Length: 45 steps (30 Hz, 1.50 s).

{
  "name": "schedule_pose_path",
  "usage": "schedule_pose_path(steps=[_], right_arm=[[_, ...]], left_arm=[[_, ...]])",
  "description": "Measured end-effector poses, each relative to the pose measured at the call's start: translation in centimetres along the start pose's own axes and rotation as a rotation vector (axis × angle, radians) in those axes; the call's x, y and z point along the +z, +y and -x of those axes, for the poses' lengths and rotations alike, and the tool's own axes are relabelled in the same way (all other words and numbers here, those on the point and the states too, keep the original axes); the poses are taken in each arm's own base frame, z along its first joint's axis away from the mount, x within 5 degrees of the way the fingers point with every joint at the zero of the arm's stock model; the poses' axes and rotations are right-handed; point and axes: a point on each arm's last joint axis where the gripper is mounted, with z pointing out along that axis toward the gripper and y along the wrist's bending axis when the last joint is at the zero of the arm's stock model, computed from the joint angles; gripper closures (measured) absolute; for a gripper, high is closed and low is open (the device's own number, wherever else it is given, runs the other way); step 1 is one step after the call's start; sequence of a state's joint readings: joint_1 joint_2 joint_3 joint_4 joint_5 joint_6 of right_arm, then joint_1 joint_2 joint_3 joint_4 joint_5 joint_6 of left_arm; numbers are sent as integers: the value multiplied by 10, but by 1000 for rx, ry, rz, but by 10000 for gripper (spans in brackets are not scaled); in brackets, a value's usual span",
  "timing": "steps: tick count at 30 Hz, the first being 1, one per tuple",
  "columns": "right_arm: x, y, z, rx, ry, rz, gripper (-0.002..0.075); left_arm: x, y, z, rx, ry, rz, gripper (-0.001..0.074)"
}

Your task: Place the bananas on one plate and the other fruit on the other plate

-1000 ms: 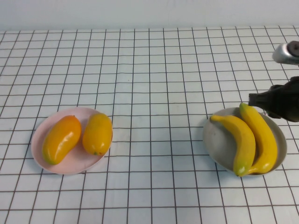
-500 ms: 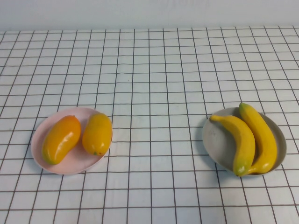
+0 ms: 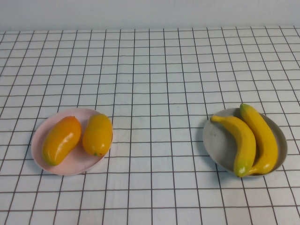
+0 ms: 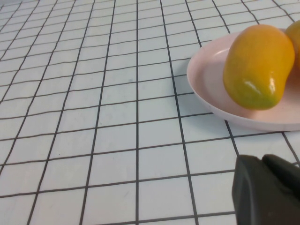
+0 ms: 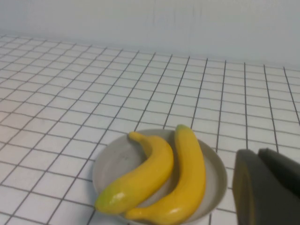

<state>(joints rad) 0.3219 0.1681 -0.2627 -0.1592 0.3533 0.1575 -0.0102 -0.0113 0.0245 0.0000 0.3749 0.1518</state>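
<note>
Grippers are both gone from the high view now: a second ago the right arm was at the right edge of the frame, just above the grey plate, and it has left since, which I judge to mean the sorting is finished. The right gripper [image 5: 267, 187] shows only as a dark block in the lower right of its wrist view, and the left gripper [image 4: 267, 190] the same in its own view; whether each is released or clenched, I cannot tell. Neither is touching fruit. The bananas [image 3: 251, 138] lie side by side on the grey plate [image 3: 214, 143] at the right of the high view, and the mango-like fruits [image 3: 77, 137] rest on the pale pink plate [image 3: 70, 168] at the left.
</note>
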Motion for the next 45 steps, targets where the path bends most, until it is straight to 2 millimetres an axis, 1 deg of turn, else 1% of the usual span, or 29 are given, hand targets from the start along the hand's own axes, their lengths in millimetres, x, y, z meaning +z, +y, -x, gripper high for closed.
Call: schedule_pose_path(steps=[4, 8, 10, 13, 15, 21, 27, 45], right_arm=[[-5, -1, -13, 0, 15, -8, 741], [-2, -1, -39, 34, 22, -5, 741], [1, -1, -51, 60, -2, -9, 741], [5, -3, -70, 80, 14, -58, 741], [7, -5, -79, 105, 35, -104, 741], [6, -11, -79, 161, 16, -220, 741], [6, -11, -86, 168, 85, -223, 741], [7, -10, -87, 164, 91, -205, 741]], left_arm=[[0, 0, 0, 0, 0, 0, 738], [0, 0, 0, 0, 0, 0, 738], [0, 0, 0, 0, 0, 0, 738], [0, 0, 0, 0, 0, 0, 738], [0, 0, 0, 0, 0, 0, 738], [0, 0, 0, 0, 0, 0, 738], [0, 0, 0, 0, 0, 0, 738], [0, 0, 0, 0, 0, 0, 738]])
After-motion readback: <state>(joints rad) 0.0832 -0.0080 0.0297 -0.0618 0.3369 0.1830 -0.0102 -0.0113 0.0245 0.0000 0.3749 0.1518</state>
